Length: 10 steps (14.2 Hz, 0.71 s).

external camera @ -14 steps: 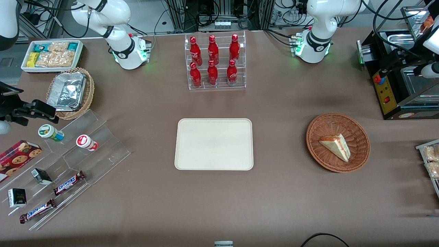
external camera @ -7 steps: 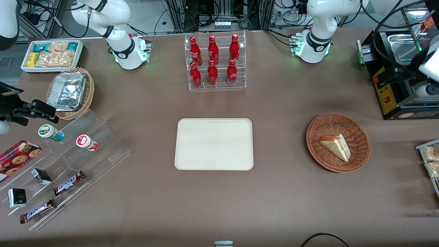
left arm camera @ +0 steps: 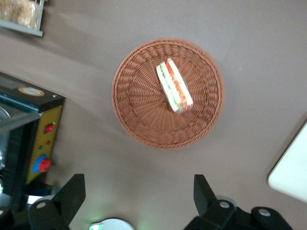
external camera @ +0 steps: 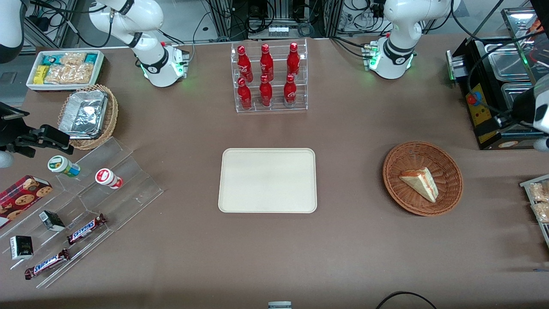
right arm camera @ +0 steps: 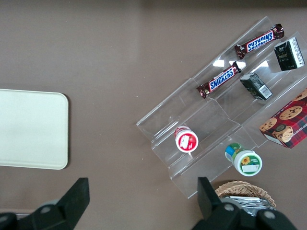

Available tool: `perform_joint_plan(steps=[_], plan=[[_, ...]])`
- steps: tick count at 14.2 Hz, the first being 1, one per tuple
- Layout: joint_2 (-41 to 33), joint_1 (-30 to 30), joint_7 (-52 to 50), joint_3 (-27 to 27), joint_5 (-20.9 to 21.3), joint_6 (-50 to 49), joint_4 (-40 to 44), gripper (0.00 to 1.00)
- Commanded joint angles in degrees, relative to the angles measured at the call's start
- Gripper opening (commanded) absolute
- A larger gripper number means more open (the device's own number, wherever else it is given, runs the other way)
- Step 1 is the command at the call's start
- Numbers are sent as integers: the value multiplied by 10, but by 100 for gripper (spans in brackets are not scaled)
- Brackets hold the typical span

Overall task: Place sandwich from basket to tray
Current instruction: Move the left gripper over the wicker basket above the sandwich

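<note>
The sandwich (left arm camera: 174, 85) is lying in the wicker basket (left arm camera: 139, 103), well apart from the tray (external camera: 268, 180). The gripper (left arm camera: 139, 194) is hovering high above the table beside the basket, fingers wide apart. It should center over the wedge, then close across the bread faces.

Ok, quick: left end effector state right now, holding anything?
Left end effector: open, holding nothing, up above the table beside the basket; the sandwich lies in the basket.

Six red bottles (external camera: 266, 77) in clear rack (external camera: 271, 105), Snickers bars (external camera: 85, 228) on acrylic steps.
</note>
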Motion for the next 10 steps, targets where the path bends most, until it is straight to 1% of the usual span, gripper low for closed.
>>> perform_joint_plan(steps=[1, 3, 6, 10], plan=[[-2, 4, -79, -6, -10, 71, -62, 100], [-3, 3, -147, -6, -17, 143, -117, 100], [6, 0, -195, -6, -29, 235, -179, 100], [48, -7, -259, -6, -33, 330, -219, 100]])
